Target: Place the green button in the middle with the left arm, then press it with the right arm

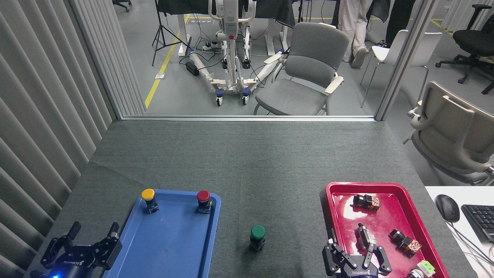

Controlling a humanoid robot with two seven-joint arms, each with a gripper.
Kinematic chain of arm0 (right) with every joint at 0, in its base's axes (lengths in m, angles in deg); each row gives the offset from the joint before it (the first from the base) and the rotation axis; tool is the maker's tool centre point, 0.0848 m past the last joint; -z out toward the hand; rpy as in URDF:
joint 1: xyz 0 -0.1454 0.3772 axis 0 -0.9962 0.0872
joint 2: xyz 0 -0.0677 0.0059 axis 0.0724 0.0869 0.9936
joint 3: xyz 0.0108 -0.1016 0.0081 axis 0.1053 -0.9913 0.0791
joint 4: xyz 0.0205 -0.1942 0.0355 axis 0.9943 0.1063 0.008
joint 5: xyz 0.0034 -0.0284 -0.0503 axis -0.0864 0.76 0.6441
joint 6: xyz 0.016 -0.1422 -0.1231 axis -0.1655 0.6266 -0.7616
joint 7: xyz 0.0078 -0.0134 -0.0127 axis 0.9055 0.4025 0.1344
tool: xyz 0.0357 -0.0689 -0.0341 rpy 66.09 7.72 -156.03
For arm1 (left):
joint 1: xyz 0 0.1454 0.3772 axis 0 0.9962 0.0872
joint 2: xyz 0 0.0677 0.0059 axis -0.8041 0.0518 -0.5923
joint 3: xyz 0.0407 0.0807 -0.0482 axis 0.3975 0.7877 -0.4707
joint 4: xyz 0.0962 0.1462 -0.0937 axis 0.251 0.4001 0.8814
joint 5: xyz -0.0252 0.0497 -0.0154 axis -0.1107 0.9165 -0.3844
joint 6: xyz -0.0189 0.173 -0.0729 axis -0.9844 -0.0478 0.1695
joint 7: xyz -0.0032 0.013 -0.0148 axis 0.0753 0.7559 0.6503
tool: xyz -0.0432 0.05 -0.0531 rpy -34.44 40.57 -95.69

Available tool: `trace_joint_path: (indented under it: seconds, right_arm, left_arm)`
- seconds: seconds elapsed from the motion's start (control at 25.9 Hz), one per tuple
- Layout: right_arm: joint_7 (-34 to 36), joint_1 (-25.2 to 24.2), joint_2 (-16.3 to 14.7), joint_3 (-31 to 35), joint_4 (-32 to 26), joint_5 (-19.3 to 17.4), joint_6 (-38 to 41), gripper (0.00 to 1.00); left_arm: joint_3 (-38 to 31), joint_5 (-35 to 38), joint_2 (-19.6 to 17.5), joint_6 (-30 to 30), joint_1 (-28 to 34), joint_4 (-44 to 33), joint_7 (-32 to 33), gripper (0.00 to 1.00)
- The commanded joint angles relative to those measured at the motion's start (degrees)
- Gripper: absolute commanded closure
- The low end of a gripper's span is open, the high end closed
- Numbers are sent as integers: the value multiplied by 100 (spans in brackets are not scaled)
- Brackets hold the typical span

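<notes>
The green button (257, 234) stands upright on the bare grey cloth (247, 162), between the blue tray (170, 247) and the red tray (389, 193), touched by nothing. The left gripper (92, 241) hovers beside the blue tray, fingers spread. The right gripper (357, 256) hangs over the red tray's left edge, fingers spread too.

At the bottom edge of the frame both arms are cut off: only the left gripper (92, 237) and a sliver of its body show at lower left, and the right gripper (357, 251) at lower right loses its wrist below the lettering. The right gripper's fingers (362, 236) cover part of a small part in the red tray (331, 200). A keyboard (480, 220) runs off the right edge. At the top edge a person (357, 23) shows only as legs
</notes>
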Motion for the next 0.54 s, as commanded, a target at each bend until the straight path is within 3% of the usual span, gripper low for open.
trace_joint_path:
  seconds: [0.0,0.23,0.5]
  right_arm:
    - [-5,-17,-3,48,-42,-9,51,0]
    - [-14,-26,15,48,-77,0,33,0]
    - [-14,-26,32,48,-77,-9,42,0]
  left_arm:
    - [-2,17,128,-13,0,-3,-6,1]
    - [-63,88,796,75,35,-126,-516,1]
    - [-46,255,936,75,105,-232,-542,1]
